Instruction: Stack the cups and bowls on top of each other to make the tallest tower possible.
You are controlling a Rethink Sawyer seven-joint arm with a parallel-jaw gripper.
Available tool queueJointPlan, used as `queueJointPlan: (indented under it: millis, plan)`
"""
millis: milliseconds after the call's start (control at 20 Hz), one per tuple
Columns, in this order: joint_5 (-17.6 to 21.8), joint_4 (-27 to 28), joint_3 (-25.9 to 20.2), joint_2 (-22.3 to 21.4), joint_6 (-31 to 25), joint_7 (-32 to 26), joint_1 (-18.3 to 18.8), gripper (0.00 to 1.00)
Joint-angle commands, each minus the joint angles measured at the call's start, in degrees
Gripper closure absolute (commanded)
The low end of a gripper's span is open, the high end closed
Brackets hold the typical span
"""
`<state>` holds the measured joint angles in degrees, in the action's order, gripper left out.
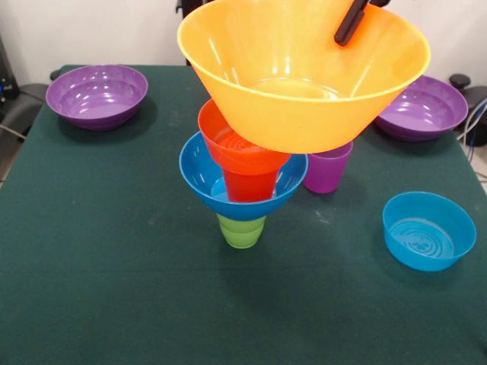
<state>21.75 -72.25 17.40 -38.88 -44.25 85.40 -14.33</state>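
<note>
The tower stands mid-table: a green cup (242, 230) at the bottom, a medium blue bowl (199, 173) on it, a red cup (249, 185) inside that, and a small orange bowl (228, 144) on top. A large yellow-orange bowl (304, 76) hangs tilted over the tower, hiding part of the small orange bowl. I cannot tell whether the two touch. My gripper (344, 34) comes down from the top edge and grips the large bowl's far rim. One black finger (351, 21) shows inside the bowl. A purple cup (327, 169) stands just behind and right of the tower.
A wide purple bowl (97, 95) sits at the far left and another (426, 109) at the far right, partly behind the large bowl. A small shallow blue bowl (428, 230) lies at the near right. The pink bowl is out of view.
</note>
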Motion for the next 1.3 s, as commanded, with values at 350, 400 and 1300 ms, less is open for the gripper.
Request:
queueJointPlan:
  millis: [350, 400, 1300]
  plan:
    - [-0.92, -7.88, -2.55, 0.79, 5.76, 11.96, -0.21, 1.0]
    - [-0.86, -8.05, -2.47, 0.78, 5.86, 12.09, -0.23, 1.0]
    - [1.7, -10.1, 1.17, 0.88, 4.44, 14.2, -2.98, 1.0]
